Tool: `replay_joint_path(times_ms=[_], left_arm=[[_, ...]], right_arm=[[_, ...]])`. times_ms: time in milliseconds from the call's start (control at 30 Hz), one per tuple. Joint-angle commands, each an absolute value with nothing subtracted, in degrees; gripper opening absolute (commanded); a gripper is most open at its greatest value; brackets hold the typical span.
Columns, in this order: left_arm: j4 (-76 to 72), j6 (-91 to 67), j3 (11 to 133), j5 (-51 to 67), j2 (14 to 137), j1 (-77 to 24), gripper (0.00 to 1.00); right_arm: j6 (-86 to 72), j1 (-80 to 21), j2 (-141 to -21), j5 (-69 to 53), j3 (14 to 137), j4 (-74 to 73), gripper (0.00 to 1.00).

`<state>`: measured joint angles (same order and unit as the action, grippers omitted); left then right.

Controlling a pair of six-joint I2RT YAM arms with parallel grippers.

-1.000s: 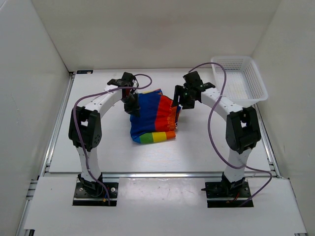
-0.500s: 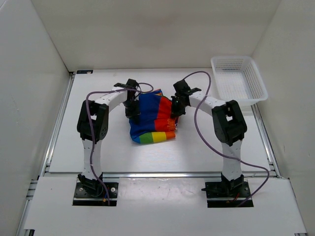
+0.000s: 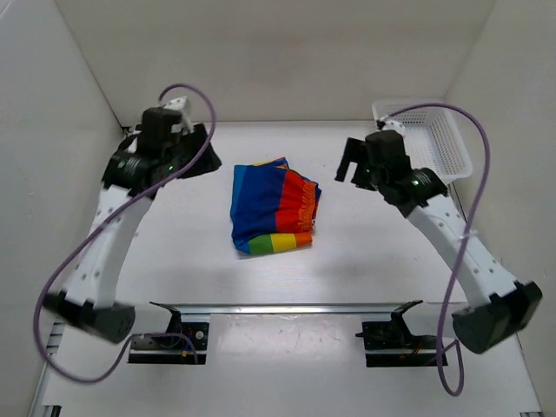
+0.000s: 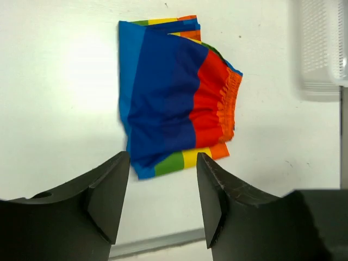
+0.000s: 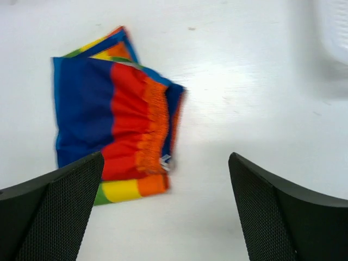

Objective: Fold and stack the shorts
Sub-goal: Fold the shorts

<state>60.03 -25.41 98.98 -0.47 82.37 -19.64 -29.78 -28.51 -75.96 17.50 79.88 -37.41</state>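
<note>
Finding the left claw (image 4: 162, 161) and right claw (image 5: 166, 161) both open and empty, I locate the shorts (image 3: 269, 204) midway between them, long axis near-to-far.

The rainbow-striped shorts (image 3: 271, 207) were laid folded flat at mid-worktop, dark blue panel uppermost, the gathered orange waistband turned rightward, with green, yellow and orange stripes along the near edge.

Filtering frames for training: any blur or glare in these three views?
Right wrist view: smeared throughout, shorts edges soft. Left wrist view: shorts crisp, bright hotspot on the table, basket hazy. Top view: moving arms blurred, shorts and table sharp, evenly lit.
</note>
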Motion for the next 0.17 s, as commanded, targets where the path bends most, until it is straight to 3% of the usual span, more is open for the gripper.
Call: replay_joint_path(times_ms=[0,133], left_arm=[[64.2,-28.4,91.4,-4.4,71.9,-19.2,0.63],[62.1,-30.8,82.5,-6.5,61.7,-19.2,0.63]], right_arm=[[-30.2,-27.8,-70.3,29.2,74.0,-46.7,1.00],[-31.6,-27.8,-62.5,30.0,68.0,-48.9,0.98]])
